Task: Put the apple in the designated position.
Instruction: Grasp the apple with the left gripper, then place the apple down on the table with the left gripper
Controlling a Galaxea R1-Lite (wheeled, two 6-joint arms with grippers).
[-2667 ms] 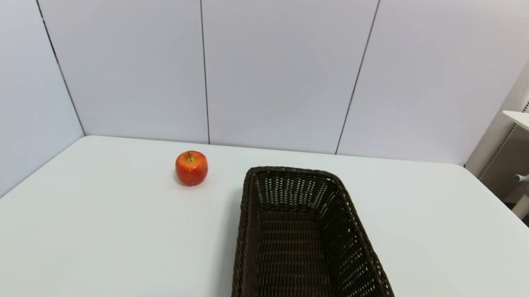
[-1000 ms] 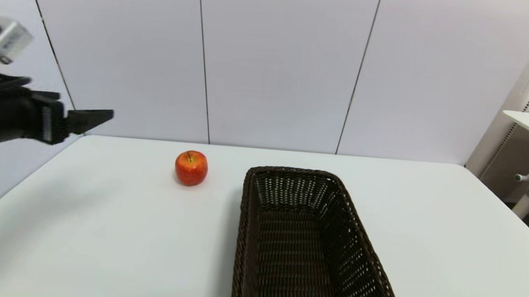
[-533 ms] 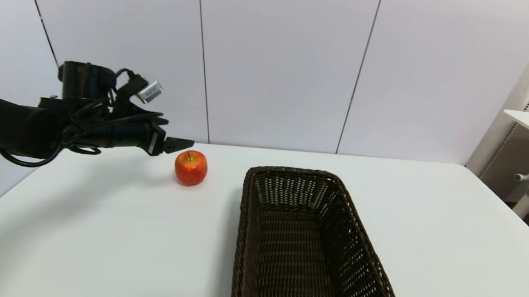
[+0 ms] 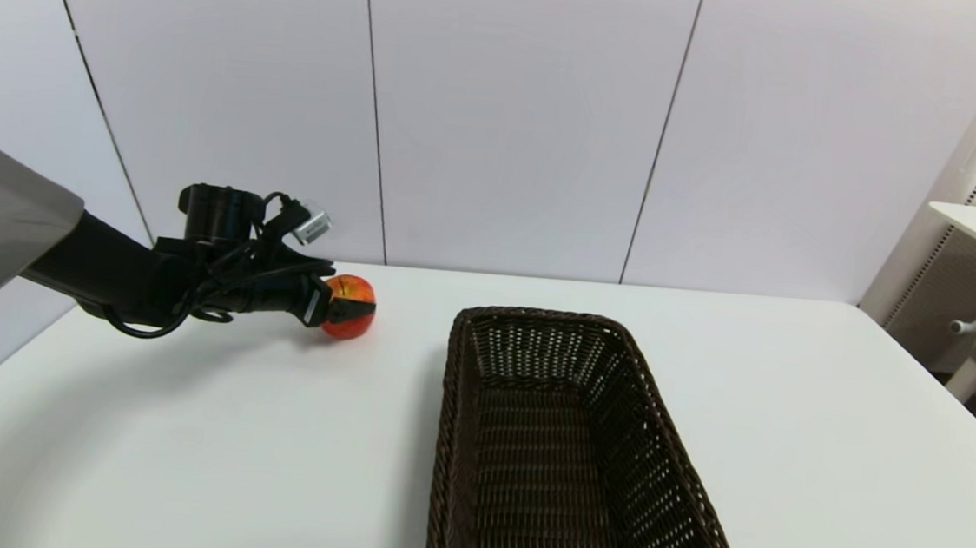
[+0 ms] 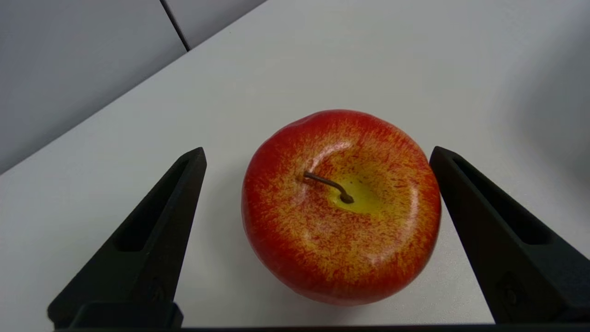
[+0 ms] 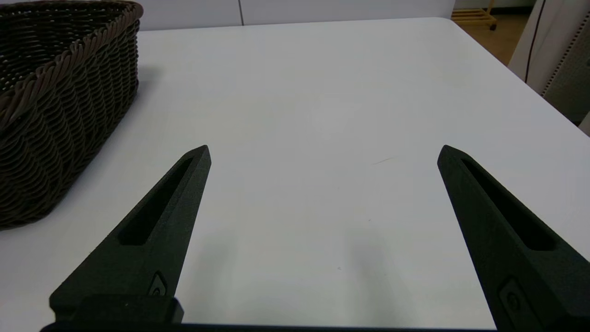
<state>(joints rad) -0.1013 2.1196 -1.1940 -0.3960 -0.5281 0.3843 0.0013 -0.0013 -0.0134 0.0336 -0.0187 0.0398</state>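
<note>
Item: left gripper point(image 5: 318, 154), two long black tapering fingers point(image 5: 152, 230). We recorded it spread wide, holding nothing, with one finger on either side of the round glossy red apple with orange-yellow patches and a short dark stem point(image 5: 341, 207). A gap showed on one side; on the other we could not tell whether the finger touched the skin.

Change noted: half a second before, we saw this gripper above and short of the apple; a second before, it was only entering at the far left of the head view. We now found it lowered to the apple's level and straddling it. The apple point(image 4: 351, 320) had not shifted: it stood upright on the plain white tabletop point(image 4: 180, 424), stem up, beside the far left corner of the long dark brown woven wicker basket point(image 4: 561, 454) and apart from it.

Meaning for the task, in our judgement: approach complete, grasp not yet made; closing, lifting and carrying to the designated spot remained.

Item: right gripper point(image 6: 322, 154), equally wide, empty, parked low over the tabletop on the basket's other side.
</note>
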